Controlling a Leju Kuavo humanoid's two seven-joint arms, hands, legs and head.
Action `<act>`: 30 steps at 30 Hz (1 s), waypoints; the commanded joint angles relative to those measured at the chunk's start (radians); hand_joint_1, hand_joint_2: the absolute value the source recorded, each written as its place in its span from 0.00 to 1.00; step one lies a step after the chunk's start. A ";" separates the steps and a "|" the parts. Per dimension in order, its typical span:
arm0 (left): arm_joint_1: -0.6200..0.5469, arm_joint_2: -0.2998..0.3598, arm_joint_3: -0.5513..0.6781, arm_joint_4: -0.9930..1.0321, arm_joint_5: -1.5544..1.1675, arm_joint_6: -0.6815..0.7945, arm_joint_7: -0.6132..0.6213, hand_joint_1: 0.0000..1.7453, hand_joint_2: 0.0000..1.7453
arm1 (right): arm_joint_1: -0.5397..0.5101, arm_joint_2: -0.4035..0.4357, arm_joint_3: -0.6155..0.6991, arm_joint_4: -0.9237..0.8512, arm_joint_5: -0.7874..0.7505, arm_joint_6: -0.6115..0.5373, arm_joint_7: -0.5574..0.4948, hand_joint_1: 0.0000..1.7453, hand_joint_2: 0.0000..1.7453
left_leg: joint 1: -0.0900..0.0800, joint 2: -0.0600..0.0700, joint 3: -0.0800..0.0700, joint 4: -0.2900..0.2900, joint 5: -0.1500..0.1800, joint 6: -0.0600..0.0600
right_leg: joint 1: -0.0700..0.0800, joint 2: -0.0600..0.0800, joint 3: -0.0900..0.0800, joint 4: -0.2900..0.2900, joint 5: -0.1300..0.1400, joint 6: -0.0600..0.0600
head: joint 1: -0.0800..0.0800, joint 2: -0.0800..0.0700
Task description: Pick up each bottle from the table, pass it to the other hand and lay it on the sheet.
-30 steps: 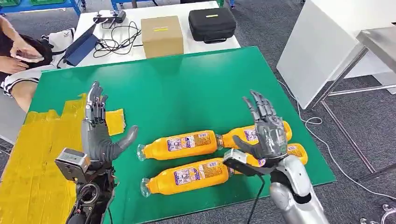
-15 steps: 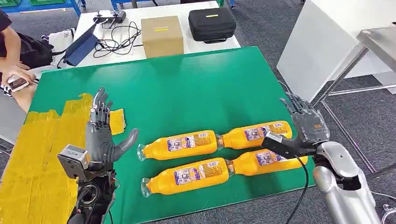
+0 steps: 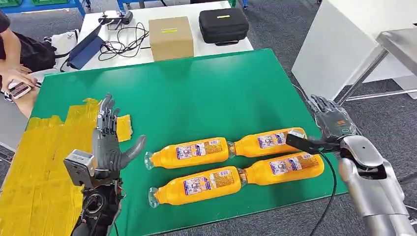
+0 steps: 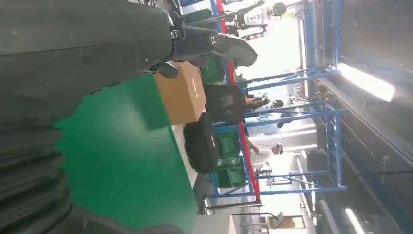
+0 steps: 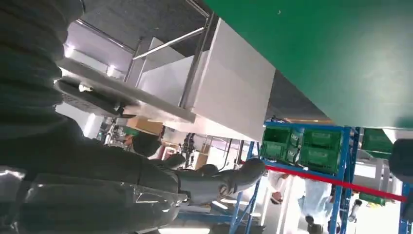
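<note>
Green table [image 3: 196, 93]: broad bare room beyond bottles, toward far edge. Yellow sheet [image 3: 39, 167] along left edge. Four bottles [image 3: 189, 152] lying paired near front edge. Left hand [image 3: 105, 142] splayed wide beside sheet; right hand [image 3: 332, 120] spread wide, off right edge.

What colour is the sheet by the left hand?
Yellow sheet, clearest in the head view.

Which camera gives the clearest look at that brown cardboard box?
The head view: the cardboard box sits whole on the white table. The left wrist view shows it sideways, partly cut off by the robot hand. The right wrist view looks elsewhere.
</note>
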 commanded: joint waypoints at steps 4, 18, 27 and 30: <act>-0.042 -0.013 0.035 0.091 -0.011 0.000 0.011 0.00 1.00 | -0.106 0.097 0.081 0.244 0.018 -0.031 -0.015 0.00 1.00 | 0.001 0.002 0.004 -0.001 -0.001 -0.001 | 0.001 0.002 0.005 -0.002 0.000 -0.001 | 0.000 0.000; -0.031 -0.005 0.031 0.069 -0.026 0.008 0.015 0.00 1.00 | -0.211 0.151 0.150 0.397 0.024 -0.033 -0.038 0.00 1.00 | 0.001 0.007 0.007 0.000 -0.003 -0.002 | 0.002 0.005 0.006 -0.001 -0.001 -0.001 | 0.000 0.000; -0.042 -0.011 0.034 0.070 -0.026 0.005 0.015 0.00 1.00 | -0.243 0.156 0.174 0.490 0.028 -0.038 -0.045 0.00 1.00 | 0.001 0.004 0.006 0.000 -0.002 -0.001 | 0.001 0.002 0.006 -0.001 -0.001 -0.001 | 0.000 0.000; -0.045 -0.010 0.035 0.070 -0.026 0.005 0.015 0.00 1.00 | -0.245 0.159 0.176 0.493 0.028 -0.038 -0.045 0.00 1.00 | 0.001 0.003 0.005 0.000 -0.002 -0.002 | 0.001 0.001 0.005 -0.001 -0.001 -0.001 | 0.000 0.000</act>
